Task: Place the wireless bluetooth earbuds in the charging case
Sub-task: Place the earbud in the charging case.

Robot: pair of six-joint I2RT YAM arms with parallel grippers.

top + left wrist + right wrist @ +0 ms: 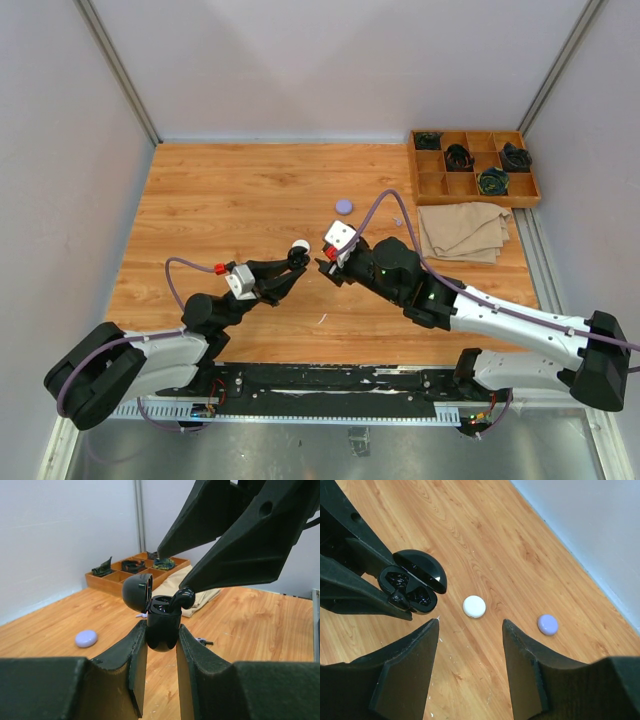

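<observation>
A wooden counter (230,200) fills a white-walled enclosure, with both arms reaching inward over its middle. Held up above the boards is a black charging case (162,636), upright with its domed lid (139,592) swung back to the left. A black earbud (182,597) sits in the case's right well. Its rounded head leans out to the right above the rim and its stem is down inside. The left gripper (161,627) is clenched on the lower body of the case, one finger pressed to each side.

The right gripper (470,625) hangs just above and beside the case. It is released, with bare counter showing between its spread fingers. In the left wrist view one of its fingertips (189,586) comes right up to the earbud's head; I cannot tell whether it touches.

On the counter beneath lies a round white case (474,606), closed, and farther off a round lilac case (547,624), also closed. A tiny lilac-and-dark piece (202,641) lies near a folded beige cloth (462,230), too small to identify. Behind the cloth, at the far right corner, stands a wooden tray (433,184) divided into compartments, several of them holding dark bundled items.
</observation>
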